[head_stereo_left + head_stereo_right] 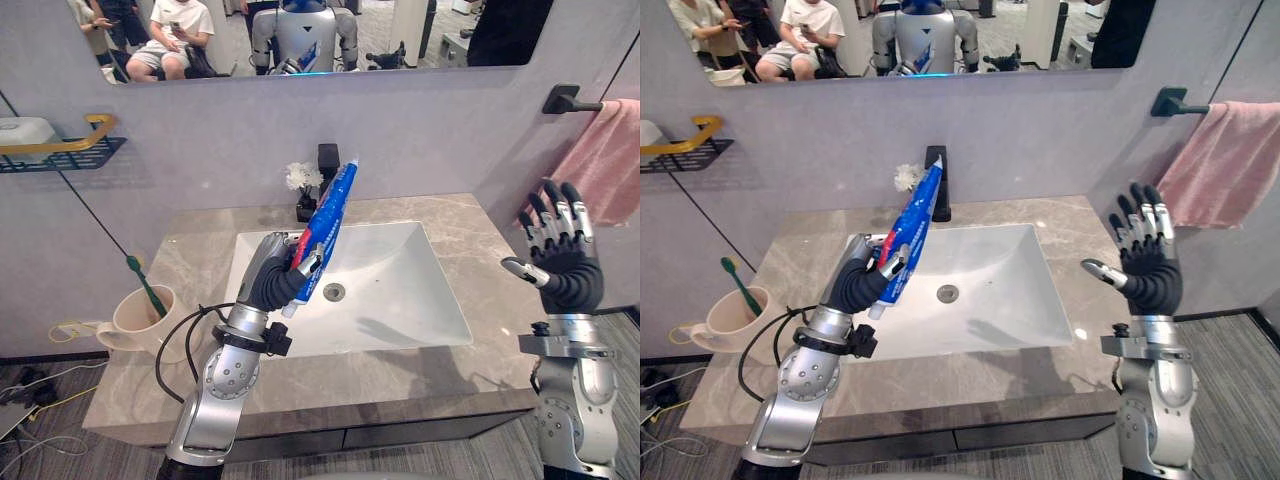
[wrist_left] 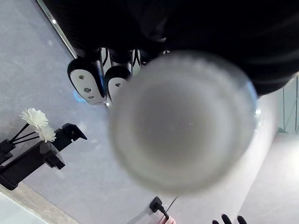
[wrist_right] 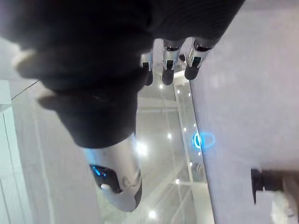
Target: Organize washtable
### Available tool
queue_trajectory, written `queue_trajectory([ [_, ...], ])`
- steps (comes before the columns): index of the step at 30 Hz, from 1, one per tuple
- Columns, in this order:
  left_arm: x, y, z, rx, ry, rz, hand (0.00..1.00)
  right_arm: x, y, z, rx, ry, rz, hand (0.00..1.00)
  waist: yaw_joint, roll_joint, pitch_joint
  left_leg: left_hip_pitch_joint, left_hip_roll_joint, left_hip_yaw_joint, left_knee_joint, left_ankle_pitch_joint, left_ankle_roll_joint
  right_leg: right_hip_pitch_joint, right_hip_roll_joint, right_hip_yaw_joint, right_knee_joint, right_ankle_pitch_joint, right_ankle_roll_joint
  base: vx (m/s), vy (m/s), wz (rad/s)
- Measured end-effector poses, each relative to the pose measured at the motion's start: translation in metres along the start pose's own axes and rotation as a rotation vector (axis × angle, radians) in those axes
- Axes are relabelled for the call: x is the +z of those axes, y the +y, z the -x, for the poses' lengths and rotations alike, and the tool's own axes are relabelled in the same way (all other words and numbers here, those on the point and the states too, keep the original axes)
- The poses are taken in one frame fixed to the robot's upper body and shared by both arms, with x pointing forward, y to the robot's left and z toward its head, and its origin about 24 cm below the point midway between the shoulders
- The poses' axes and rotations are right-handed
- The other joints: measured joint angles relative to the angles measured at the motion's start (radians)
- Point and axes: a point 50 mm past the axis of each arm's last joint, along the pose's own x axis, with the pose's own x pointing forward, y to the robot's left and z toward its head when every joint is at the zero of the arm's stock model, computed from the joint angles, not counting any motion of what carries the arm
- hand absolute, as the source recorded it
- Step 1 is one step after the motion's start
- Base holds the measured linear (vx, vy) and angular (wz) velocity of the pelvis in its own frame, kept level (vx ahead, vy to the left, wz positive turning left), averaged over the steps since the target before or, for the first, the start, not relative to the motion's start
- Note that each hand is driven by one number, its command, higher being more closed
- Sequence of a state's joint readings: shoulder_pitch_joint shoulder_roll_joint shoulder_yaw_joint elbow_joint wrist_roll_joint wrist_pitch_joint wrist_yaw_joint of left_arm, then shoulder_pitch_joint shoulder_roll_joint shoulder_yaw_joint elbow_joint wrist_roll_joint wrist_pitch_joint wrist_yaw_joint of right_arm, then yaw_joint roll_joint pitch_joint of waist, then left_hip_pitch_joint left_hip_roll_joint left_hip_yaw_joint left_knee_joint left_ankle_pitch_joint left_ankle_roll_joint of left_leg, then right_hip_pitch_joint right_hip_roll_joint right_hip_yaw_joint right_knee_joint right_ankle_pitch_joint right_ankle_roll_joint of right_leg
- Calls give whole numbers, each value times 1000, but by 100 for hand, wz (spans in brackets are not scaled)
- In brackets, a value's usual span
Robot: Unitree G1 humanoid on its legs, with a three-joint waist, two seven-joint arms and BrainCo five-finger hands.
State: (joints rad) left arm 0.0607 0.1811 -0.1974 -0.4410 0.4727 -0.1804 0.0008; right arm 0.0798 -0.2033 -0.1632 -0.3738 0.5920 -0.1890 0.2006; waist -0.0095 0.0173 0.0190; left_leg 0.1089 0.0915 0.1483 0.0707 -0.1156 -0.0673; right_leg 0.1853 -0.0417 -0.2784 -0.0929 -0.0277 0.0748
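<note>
In the left eye view, the left hand has its fingers clamped round the lower end of a toothpaste tube. It holds the tube nearly upright, cap down, in the air over the sink. Lifted clear like this, the tube looks ready to be carried to a proper place, perhaps the cup with a toothbrush on the left of the tabletop.

In the right eye view, the right hand is raised beside the sink, near a pink towel. Its fingers are straight and apart and hold nothing, probably to get ready to grasp the tube.

In the left wrist view, the tube's round cap sits very close to the camera, with the faucet and white flowers beyond.

In the right wrist view, the fingers point straight out, with nothing between them and the thumb.
</note>
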Motion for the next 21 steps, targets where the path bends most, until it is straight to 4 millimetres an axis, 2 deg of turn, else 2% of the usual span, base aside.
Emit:
queue_trajectory([
  [5, 7, -10, -1, -15, -31, 35, 100, -23, 44, -6, 125, 45, -270, 0, 10, 0, 0, -4, -5, -8, 0, 1, 2, 1, -5, -10, -1, 0, 0, -15, 11, 5],
  [7, 11, -14, -3, -20, -47, 47, 100, -29, 59, -5, 160, 67, -375, 0, 22, -1, 0, -6, -5, -10, 0, 1, 2, 1, -10, -13, -2, 0, 0, -6, 17, 4],
  [12, 15, -17, -5, 13, -69, 66, 100, -41, 89, -8, 248, 129, -570, 0, 26, -4, 3, -9, -9, -13, -1, 2, 4, 4, -13, -23, -4, 0, 0, -8, 7, 5],
  [21, 18, -28, -9, 10, -84, 86, 100, -52, 109, -4, 268, 187, -741, 0, 25, -19, 13, -10, -12, -19, -2, 3, 5, 5, -15, -25, -4, 0, 0, -3, 0, 0],
])
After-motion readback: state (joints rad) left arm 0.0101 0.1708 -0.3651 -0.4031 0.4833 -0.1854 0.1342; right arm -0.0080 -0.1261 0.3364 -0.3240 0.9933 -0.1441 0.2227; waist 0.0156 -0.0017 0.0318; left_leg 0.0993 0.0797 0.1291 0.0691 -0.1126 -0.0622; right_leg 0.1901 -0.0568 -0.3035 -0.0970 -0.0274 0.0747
